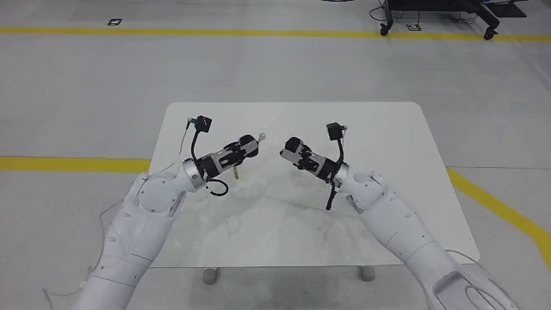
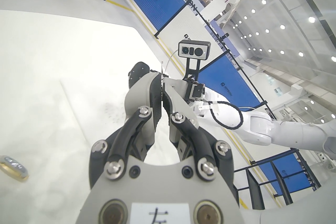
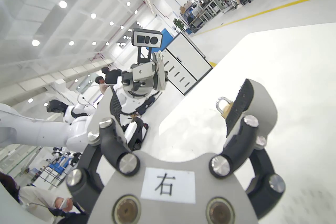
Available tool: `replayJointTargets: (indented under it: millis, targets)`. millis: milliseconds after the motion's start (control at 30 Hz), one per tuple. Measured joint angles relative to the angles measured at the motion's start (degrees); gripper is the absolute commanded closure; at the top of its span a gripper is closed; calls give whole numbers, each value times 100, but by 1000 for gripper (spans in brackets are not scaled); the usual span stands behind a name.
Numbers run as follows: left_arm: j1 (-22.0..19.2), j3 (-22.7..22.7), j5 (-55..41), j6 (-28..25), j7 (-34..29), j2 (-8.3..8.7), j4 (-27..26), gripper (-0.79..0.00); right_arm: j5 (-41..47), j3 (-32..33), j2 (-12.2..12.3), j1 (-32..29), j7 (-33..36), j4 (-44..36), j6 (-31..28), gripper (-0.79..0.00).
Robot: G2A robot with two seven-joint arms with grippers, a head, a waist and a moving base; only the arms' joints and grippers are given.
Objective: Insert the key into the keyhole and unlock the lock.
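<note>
key (image 3: 159, 59): likely light, stiff, thin; left fingers (image 2: 141, 96) clamp it.
lock (image 3: 223, 106): probably heavy, slick; take its body; right fingers (image 3: 252, 101) apart.

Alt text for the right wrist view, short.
The right gripper hangs open above the white table, a brass padlock on the table just past one fingertip and partly hidden by it. Farther off, the left gripper, shut on the key, faces it.
</note>
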Motion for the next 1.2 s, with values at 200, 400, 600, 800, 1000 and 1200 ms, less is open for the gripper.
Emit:
replayJointTargets:
  millis: [200, 400, 600, 800, 1000, 1200]
  targets:
    - [-198, 329, -55, 349, -1251, 28, 53, 0, -250, 538, 360, -298, 1352, -569, 68, -785]
    - [-464, 657, 41, 278, -2220, 37, 170, 0, 307, 680, 564, -533, 2796, -1165, 493, -785]
    - [-593, 857, -57, 140, -2624, 42, 250, 0, 720, 536, 614, -522, 3570, -1332, 747, -539]
    - [-683, 960, -297, 31, -2825, 50, 338, 0, 1044, 267, 572, -358, 3859, -1218, 758, -526]
    - [-740, 1055, -289, 5, -2824, 61, 387, 0, 1180, 79, 529, -200, 3868, -1005, 646, -388]
    - [-757, 1112, -284, -39, -2765, 77, 394, 0, 1256, 3, 521, -110, 3857, -838, 561, -351]
